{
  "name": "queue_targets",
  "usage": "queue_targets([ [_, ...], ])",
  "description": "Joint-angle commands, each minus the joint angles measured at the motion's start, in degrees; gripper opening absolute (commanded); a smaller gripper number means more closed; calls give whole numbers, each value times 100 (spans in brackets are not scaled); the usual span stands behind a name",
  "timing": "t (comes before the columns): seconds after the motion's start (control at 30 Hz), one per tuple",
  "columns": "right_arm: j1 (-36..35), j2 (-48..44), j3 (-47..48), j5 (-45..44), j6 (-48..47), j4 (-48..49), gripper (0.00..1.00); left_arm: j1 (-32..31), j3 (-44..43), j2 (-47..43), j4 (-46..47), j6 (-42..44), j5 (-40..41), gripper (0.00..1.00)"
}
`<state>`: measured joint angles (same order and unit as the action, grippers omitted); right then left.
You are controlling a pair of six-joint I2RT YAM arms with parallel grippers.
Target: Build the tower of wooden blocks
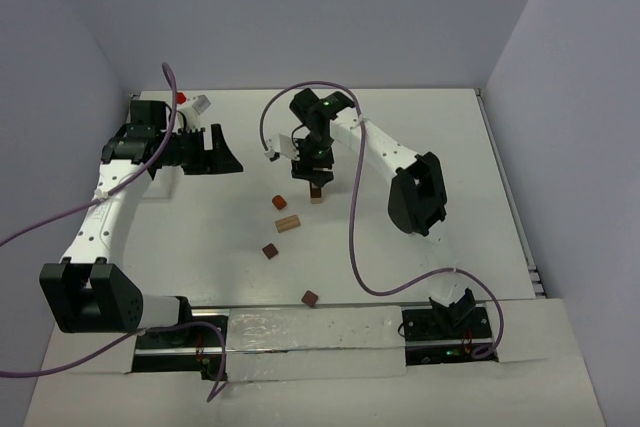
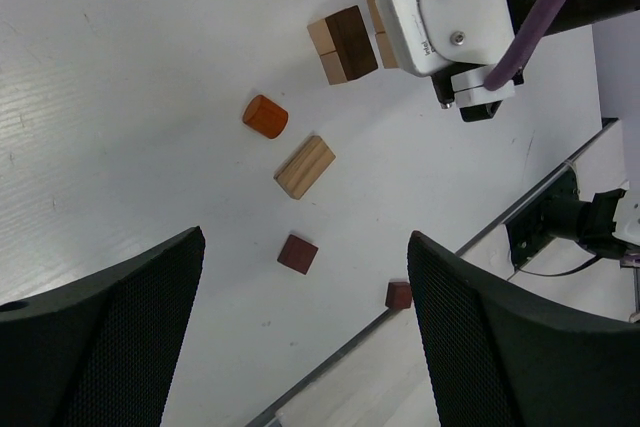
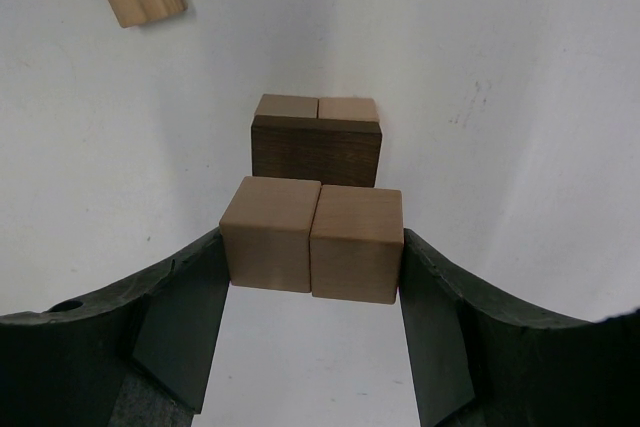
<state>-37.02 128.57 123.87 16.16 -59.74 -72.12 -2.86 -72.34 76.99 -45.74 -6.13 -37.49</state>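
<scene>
My right gripper (image 3: 312, 252) is shut on two pale tan cubes (image 3: 312, 237) held side by side. They sit directly over the tower (image 1: 317, 192), a dark brown bar (image 3: 316, 152) lying on two tan cubes (image 3: 316, 107). I cannot tell whether the held cubes touch the bar. The left wrist view shows the tower (image 2: 343, 44) next to the right gripper's white body (image 2: 445, 7). My left gripper (image 2: 305, 327) is open and empty, raised far to the left (image 1: 228, 152). Loose on the table are a tan bar (image 1: 288, 223), an orange-brown cylinder (image 1: 280, 203) and two reddish-brown cubes (image 1: 270, 250) (image 1: 310, 298).
The table's front edge with the arm rail (image 1: 300, 332) runs just beyond the nearest reddish cube. White walls close the back and both sides. A purple cable (image 1: 352, 237) hangs from the right arm over the table's middle right.
</scene>
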Motion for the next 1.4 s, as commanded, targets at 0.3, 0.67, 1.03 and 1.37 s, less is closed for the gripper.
queue_targets([
  [0.3, 19, 177, 286, 195, 147, -144, 32, 101, -9, -141, 56, 87, -311, 90],
  [0.67, 19, 288, 259, 126, 188, -93, 33, 126, -9, -133, 38, 102, -362, 93],
  [1.03, 21, 352, 288, 60, 207, -55, 35, 138, 2, -141, 31, 103, -373, 93],
  [1.37, 19, 396, 332, 54, 235, -21, 36, 154, 16, -141, 30, 103, -375, 93],
])
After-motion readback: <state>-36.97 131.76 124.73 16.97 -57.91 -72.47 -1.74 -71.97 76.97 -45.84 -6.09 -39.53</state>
